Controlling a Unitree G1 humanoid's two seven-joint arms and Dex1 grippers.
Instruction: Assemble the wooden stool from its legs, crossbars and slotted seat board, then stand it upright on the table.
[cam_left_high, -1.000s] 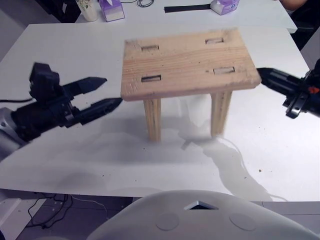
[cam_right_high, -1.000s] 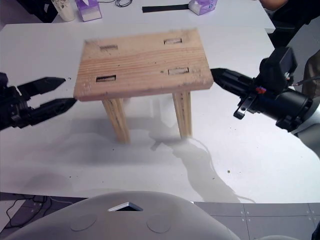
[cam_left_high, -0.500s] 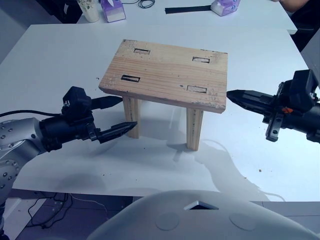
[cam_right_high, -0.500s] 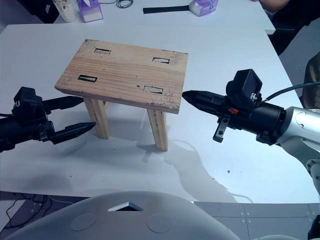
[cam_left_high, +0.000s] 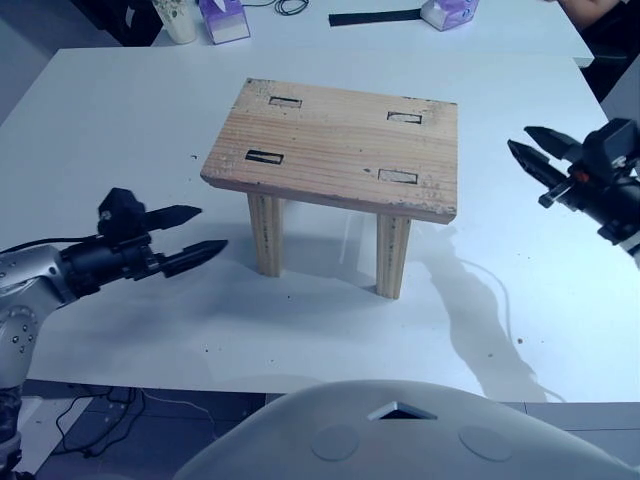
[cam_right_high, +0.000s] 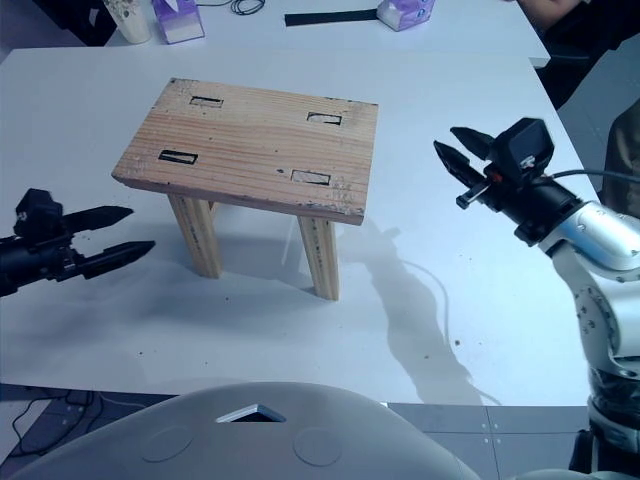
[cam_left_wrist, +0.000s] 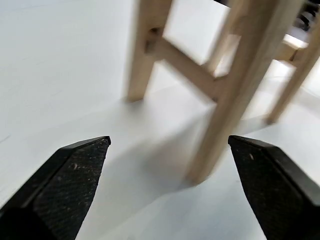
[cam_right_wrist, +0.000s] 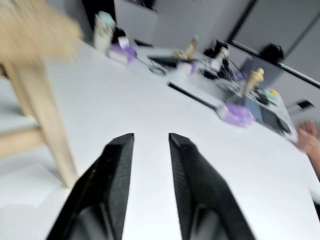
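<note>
The stool (cam_left_high: 330, 150) stands up on its legs in the middle of the tabletop (cam_left_high: 120, 120), so the job looks done. The best thing now is to hold both arms away and not bump it. The left claw (cam_left_high: 212, 227) is wide open and empty, close to the stool's near left leg but not touching. The right claw (cam_left_high: 520, 140) is a little open and empty, off to the stool's right.

Legible txt / nos. / signs: none.
- Purple box (cam_left_high: 224, 18), far edge of table (cam_left_high: 110, 130), robot's left: any print too small to read.
- Second purple box (cam_left_high: 448, 12), far edge, to the right: same, unreadable.
- Patterned cup (cam_left_high: 180, 18) just beside the left box: markings illegible.
</note>
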